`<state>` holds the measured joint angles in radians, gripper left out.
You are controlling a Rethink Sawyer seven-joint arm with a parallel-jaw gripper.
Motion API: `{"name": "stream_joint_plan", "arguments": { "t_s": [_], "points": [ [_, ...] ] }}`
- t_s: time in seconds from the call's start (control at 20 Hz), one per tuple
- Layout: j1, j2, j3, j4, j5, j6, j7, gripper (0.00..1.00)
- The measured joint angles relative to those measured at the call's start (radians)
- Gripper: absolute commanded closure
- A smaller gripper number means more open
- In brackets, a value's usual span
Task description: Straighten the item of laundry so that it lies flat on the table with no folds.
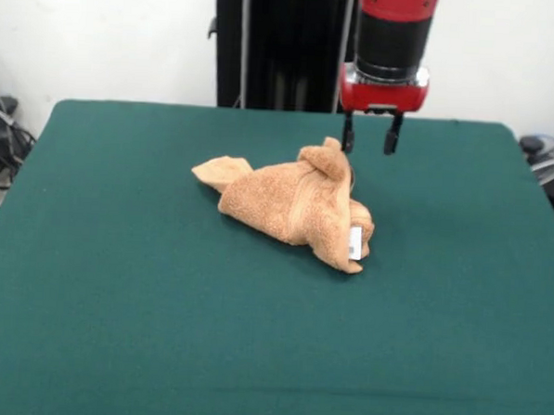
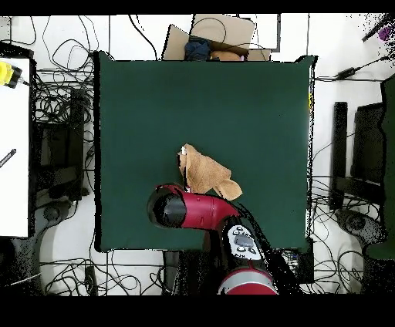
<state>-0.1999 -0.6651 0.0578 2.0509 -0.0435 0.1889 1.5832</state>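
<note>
The tan-orange towel (image 1: 294, 202) lies crumpled in a bunched heap near the middle of the dark green table (image 1: 114, 301). One corner sticks out to its left and a white label (image 1: 355, 242) shows at its right end. My gripper (image 1: 368, 140) hangs open and empty just above and behind the towel's raised top fold, not touching it. In the overhead view the towel (image 2: 204, 173) lies just beyond the red arm (image 2: 193, 210), which hides the gripper.
The robot's black pedestal (image 1: 281, 45) stands behind the table's far edge. Cables and equipment (image 2: 58, 146) lie on the floor around the table. A cardboard box (image 2: 216, 35) sits past the table's far side in the overhead view.
</note>
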Motion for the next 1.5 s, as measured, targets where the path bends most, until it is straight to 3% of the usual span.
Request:
{"name": "stream_joint_plan", "arguments": {
  "t_s": [0.45, 0.85, 1.2, 1.5],
  "points": [
    [0.012, 0.000, -0.014, -0.005, -0.074, 0.061, 0.000, 0.00],
    [0.009, -0.028, -0.014, -0.044, -0.094, 0.224, 0.000, 0.00],
    [-0.013, 0.024, -0.014, -0.128, -0.133, 0.221, 0.000, 0.00],
    [-0.038, 0.102, -0.013, -0.185, -0.174, 0.136, 0.000, 0.00]
  ]
}}
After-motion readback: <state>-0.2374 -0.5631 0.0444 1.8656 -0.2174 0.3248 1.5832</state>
